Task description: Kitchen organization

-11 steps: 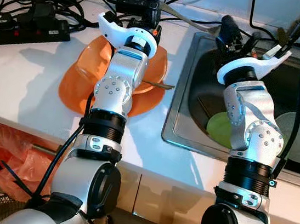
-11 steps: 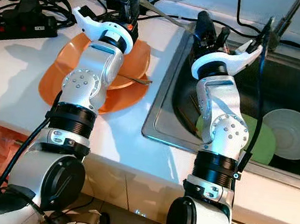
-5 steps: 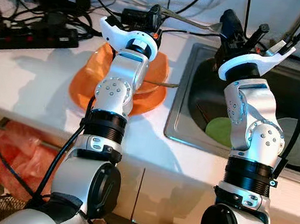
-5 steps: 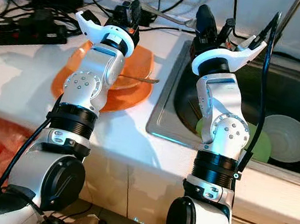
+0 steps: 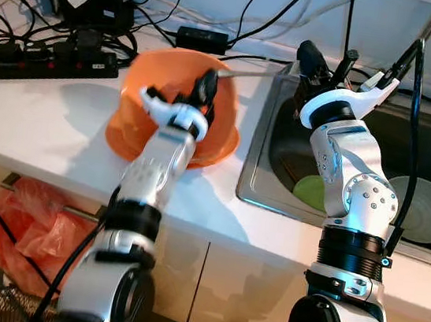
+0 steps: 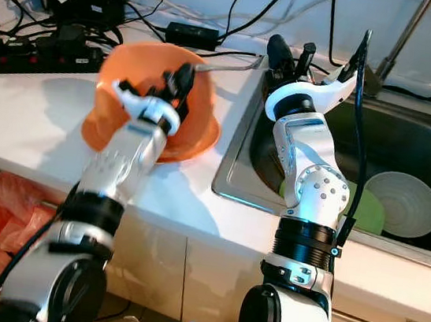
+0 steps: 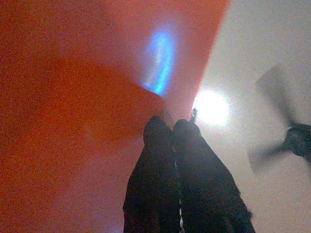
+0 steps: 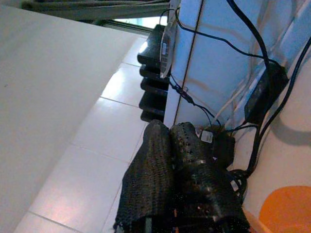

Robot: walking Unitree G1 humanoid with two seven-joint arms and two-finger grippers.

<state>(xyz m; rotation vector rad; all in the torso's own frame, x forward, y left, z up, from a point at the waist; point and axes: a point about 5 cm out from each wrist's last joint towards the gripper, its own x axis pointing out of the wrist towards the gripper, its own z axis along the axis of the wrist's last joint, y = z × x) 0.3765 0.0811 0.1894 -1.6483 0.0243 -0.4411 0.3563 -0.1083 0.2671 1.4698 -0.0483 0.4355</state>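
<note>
While our left gripper holds a long thin utensil over the orange plate, the head views show the plate resting on the white counter near the sink edge, our right gripper raised just sinkward of it, over the sink's back left corner. Down in the basin lie a green plate and a white bowl. From the left wrist, we see both fingers clamped together against orange. From the right wrist, its fingers are pressed closed on nothing, pointing at the wall. The left arm is nearer, and the sink lies to the plate's right.
</note>
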